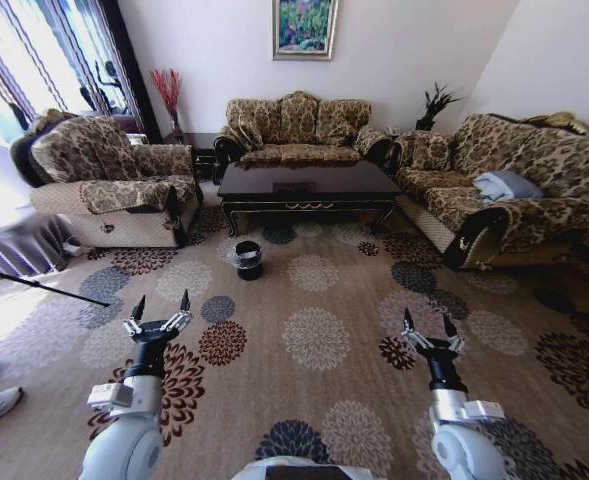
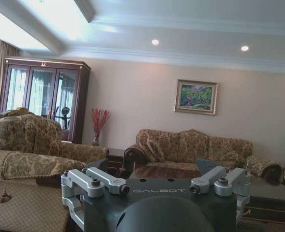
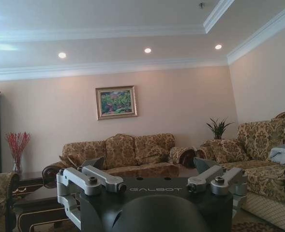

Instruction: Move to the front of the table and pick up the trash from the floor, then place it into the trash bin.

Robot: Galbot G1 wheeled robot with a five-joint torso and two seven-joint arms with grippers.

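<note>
Well back from the long low dark glossy wooden coffee table [image 1: 304,185], facing it across the flower-patterned carpet [image 1: 314,300]. Holding both arms forward and high over that carpet, well short of the table. Keeping the left gripper [image 1: 161,305] spread wide, its two dark pointed fingertips [image 1: 139,306] standing apart and clamping nothing; showing likewise in the left wrist view as the left gripper's silver linkages splayed to either side of the black body. Holding the right gripper [image 1: 426,324] in the same way, fingers apart and empty, over a dark floral medallion on the robot's right. Seeing the small round black bucket-like trash bin lined with clear crinkly plastic [image 1: 247,258] standing upright on the carpet just in front of the table's left front corner, well apart from both grippers. Not making out any litter pieces on the busy carpet pattern from this far off; cannot tell where the trash is lying. Flanking the table: a floral brown sofa [image 1: 299,125] behind it against the wall, a matching armchair [image 1: 109,180] on the left, another matching sofa [image 1: 514,190] on the right with a pale blue folded cloth [image 1: 507,184] resting on its seat. Hanging above the far sofa, a framed green landscape painting [image 1: 304,27].
</note>
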